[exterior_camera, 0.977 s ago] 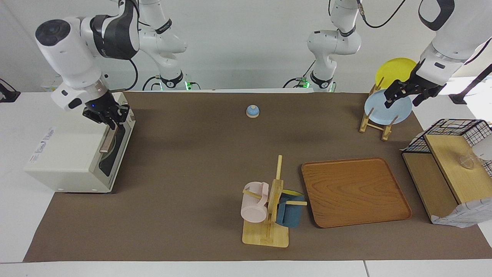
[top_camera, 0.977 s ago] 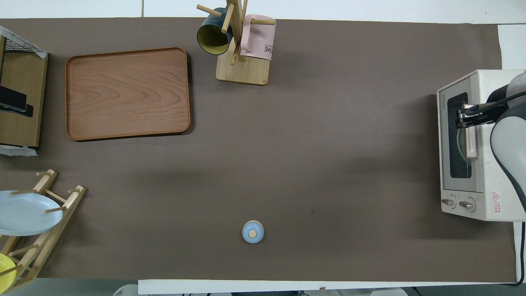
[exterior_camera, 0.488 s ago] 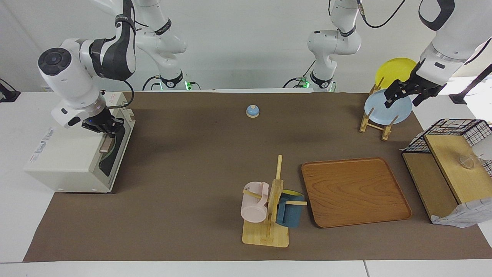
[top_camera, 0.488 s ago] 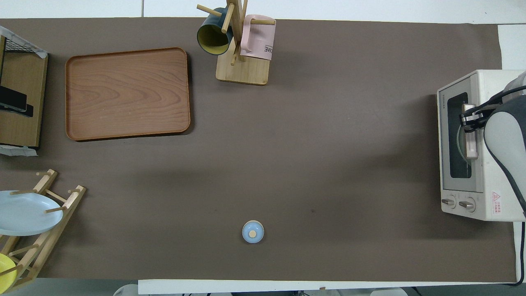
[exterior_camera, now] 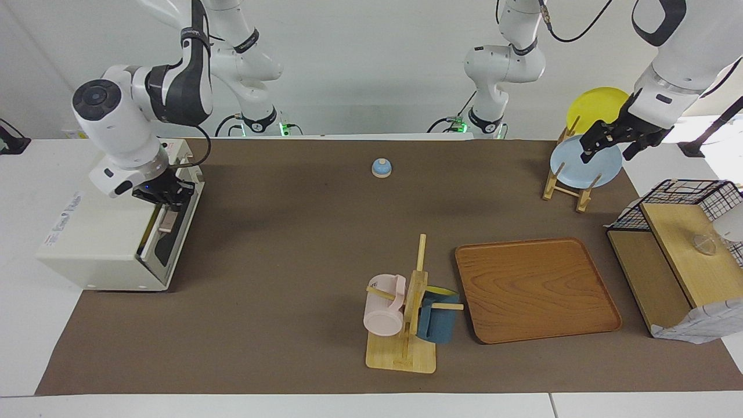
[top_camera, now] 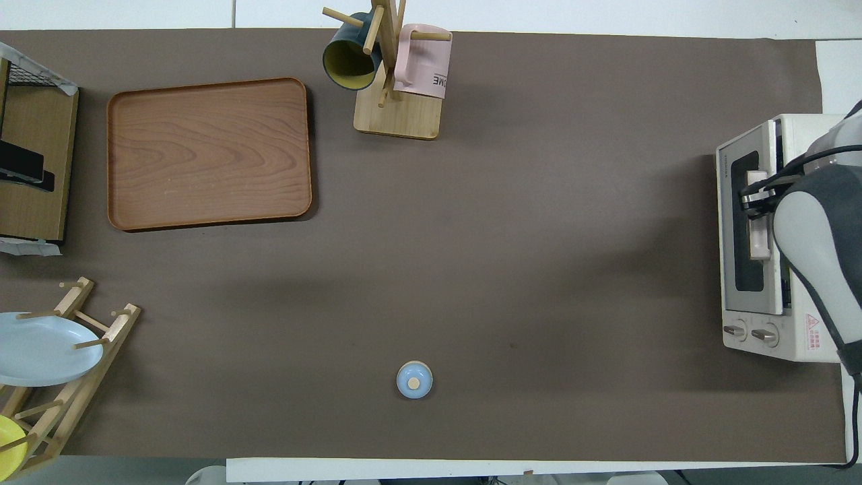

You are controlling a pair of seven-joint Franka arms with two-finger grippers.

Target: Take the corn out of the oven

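My right tool (exterior_camera: 165, 200) is clamped on the pale bar handle (top_camera: 757, 225) of the oven (exterior_camera: 104, 238), a boxy cream-white unit at the right arm's end of the counter (exterior_camera: 278, 244); its dark glass door (top_camera: 746, 259) stands ajar, tipped out at the top edge. The corn cannot be seen. My left tool (exterior_camera: 609, 142) waits over the blue plate (exterior_camera: 580, 165) in the wooden rack (exterior_camera: 566, 186); it is open and empty. A wooden tray (exterior_camera: 537, 290) and mug stand (exterior_camera: 406, 331) sit farther from me.
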